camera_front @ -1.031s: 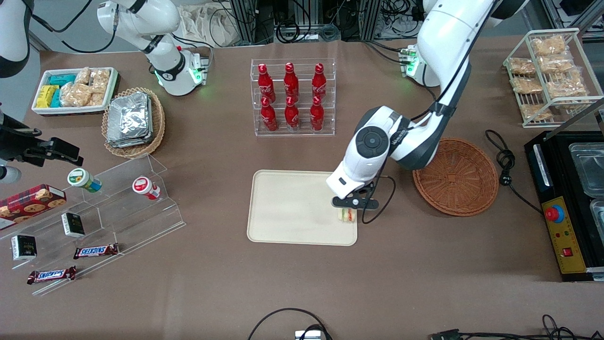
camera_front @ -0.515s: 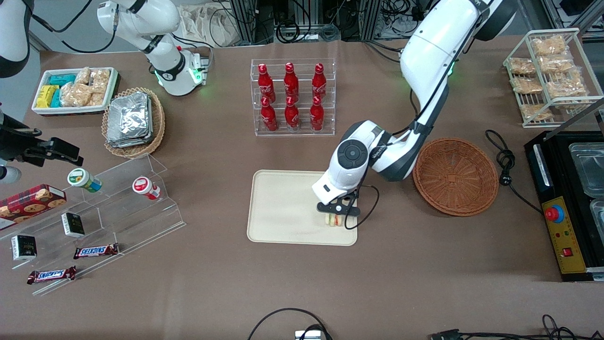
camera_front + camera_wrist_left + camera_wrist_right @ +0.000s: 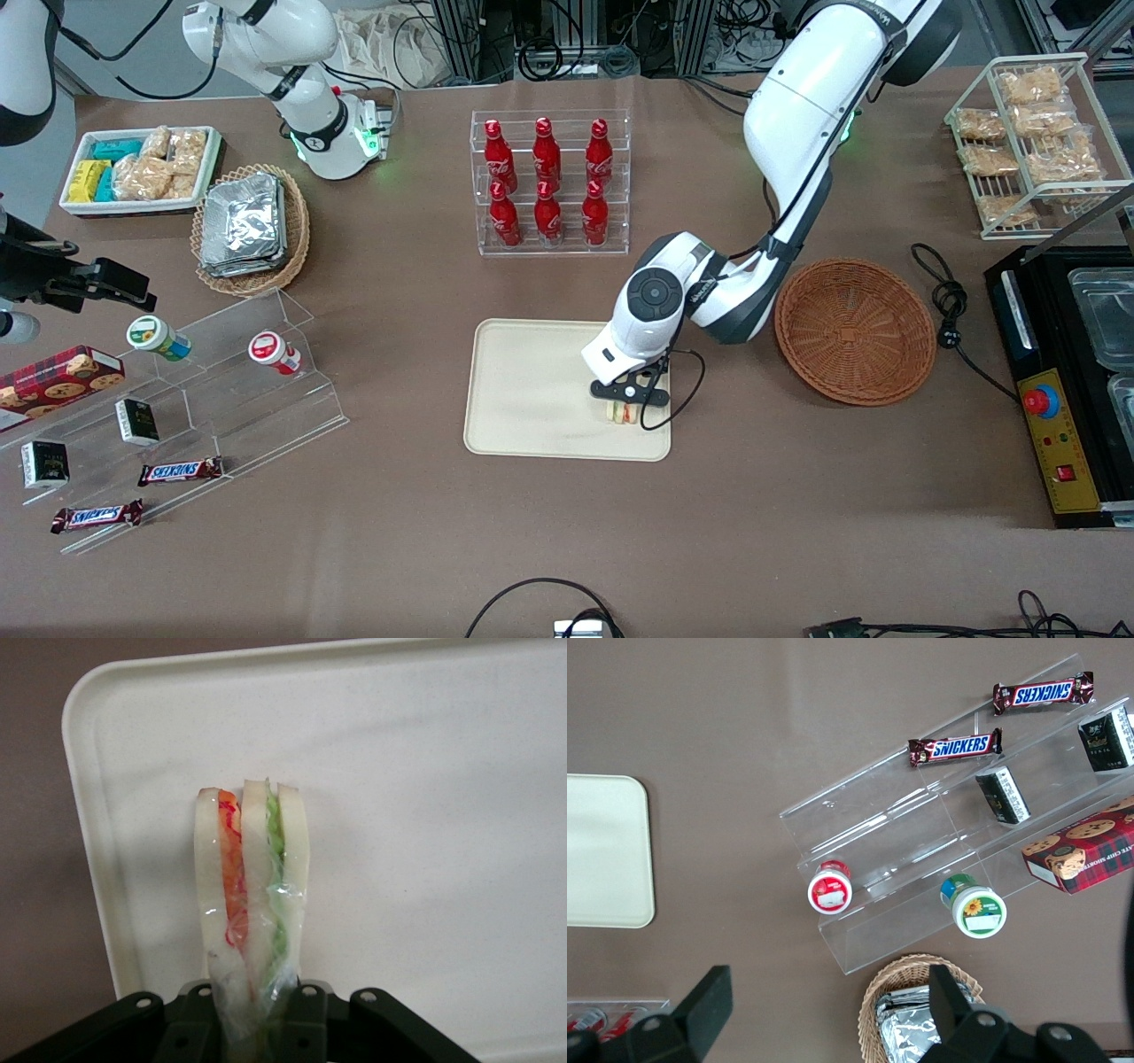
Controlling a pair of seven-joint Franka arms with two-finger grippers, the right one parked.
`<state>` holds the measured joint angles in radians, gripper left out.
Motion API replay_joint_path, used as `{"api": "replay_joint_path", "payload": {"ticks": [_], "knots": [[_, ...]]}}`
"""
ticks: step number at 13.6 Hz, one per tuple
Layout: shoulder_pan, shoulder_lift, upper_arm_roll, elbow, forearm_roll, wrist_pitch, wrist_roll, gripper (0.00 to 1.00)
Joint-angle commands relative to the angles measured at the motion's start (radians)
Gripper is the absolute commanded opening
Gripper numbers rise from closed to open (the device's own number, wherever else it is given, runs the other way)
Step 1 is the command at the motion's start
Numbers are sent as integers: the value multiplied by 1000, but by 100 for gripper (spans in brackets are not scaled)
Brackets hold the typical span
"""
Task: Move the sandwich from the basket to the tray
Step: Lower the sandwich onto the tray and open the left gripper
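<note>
My gripper [image 3: 625,403] pinches the sandwich [image 3: 251,895] over the tray [image 3: 523,390] – seemingly just touching it; the basket [image 3: 856,330] holds 0 items.

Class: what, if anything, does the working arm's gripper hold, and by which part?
The gripper, above the tray, holds the sandwich by one end of the wrapped wedge.

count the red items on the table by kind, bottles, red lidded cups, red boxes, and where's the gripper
red bottles: 6, in the clear rack
red-lidded cup: 1
red cookie box: 1
total: 8
The gripper is over the tray, shut on the sandwich.
</note>
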<state>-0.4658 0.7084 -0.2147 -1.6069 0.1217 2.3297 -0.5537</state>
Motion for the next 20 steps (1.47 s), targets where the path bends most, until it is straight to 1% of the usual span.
{"api": "replay_joint_path", "payload": {"ticks": [1,2,4,5,6,7,8,9,10,13,18,20], "knots": [[-4,26,3,28,16,-6,-6,39],[-4,26,3,28,16,-6,-8,42],[-5,28,3,28,16,-4,-15,42],[-5,28,3,28,15,-4,-17,45],[-5,28,3,30,15,-4,-20,53],[-5,28,3,31,12,-4,-32,66],[-7,28,3,35,12,-4,-60,84],[-7,26,3,41,13,-4,-81,95],[-7,26,3,47,15,-4,-89,99],[-5,19,6,82,13,-27,-109,99],[4,11,9,215,9,-174,-173,99],[22,-6,23,234,13,-202,-201,100]]}}
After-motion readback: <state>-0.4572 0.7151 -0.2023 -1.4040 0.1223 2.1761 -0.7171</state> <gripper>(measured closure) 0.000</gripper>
